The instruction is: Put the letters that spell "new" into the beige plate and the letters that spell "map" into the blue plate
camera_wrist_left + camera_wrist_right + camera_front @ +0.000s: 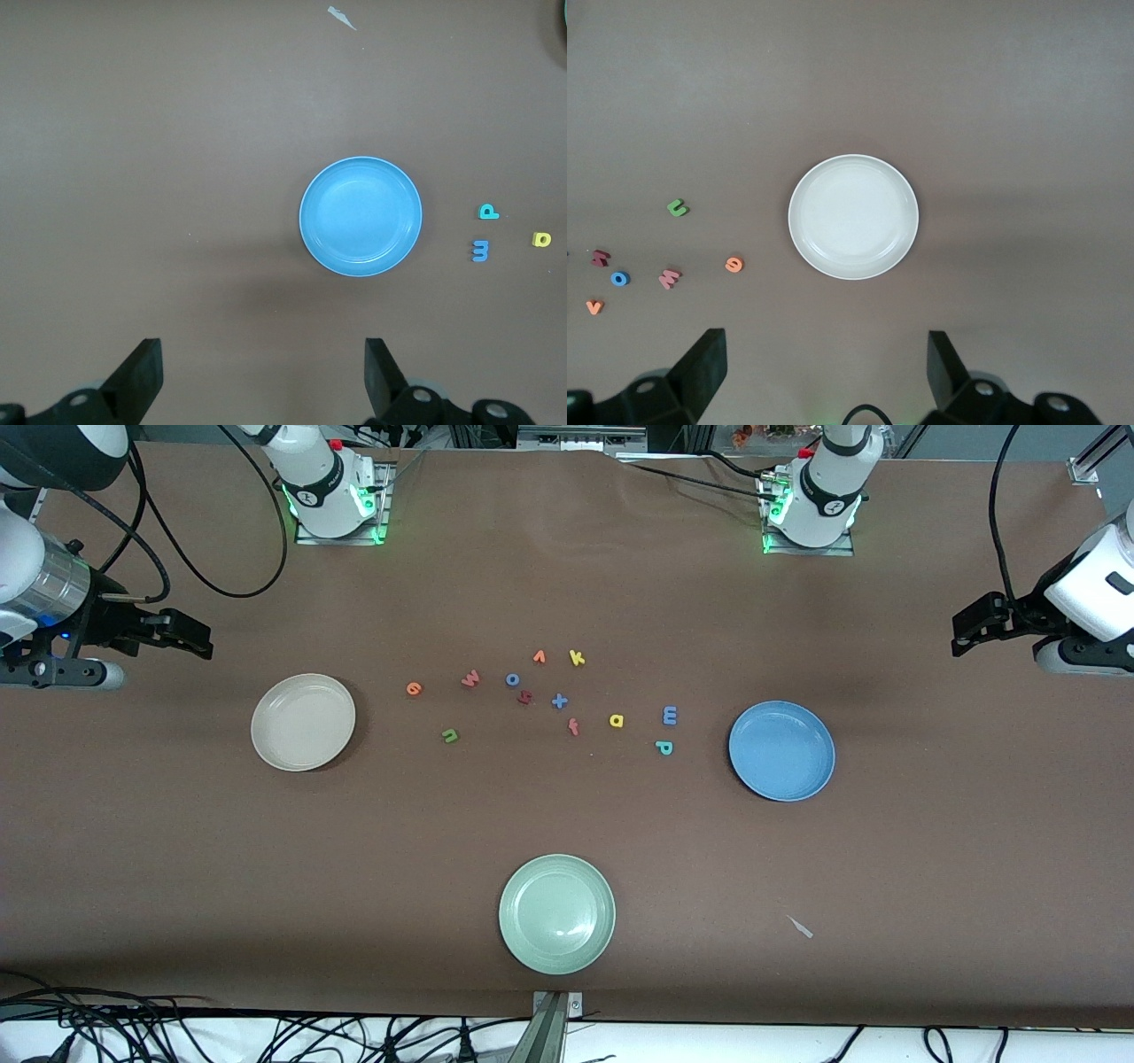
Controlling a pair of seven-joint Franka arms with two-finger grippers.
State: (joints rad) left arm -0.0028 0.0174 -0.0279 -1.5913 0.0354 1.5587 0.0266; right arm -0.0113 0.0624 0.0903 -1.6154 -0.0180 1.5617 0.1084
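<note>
Letters legible from my station: green foam "n" (450, 734), orange "e" (414, 688), pinkish-red "w" (470, 679) lie toward the round cream-beige plate (275, 748); blue "m" (670, 715), yellow "a" (617, 720), teal "p" (664, 747) sit beside the round blue plate (802, 784). Bare brown table (177, 850) surrounds both empty plates. Left gripper (263, 369) and right gripper (826, 363) hang with jaws spread, empty, well apart from the letters at opposite table ends.

A robotics lab: bolted arm bases (335, 491), trailing cables (177, 558), and a paper-covered table (567, 850).
</note>
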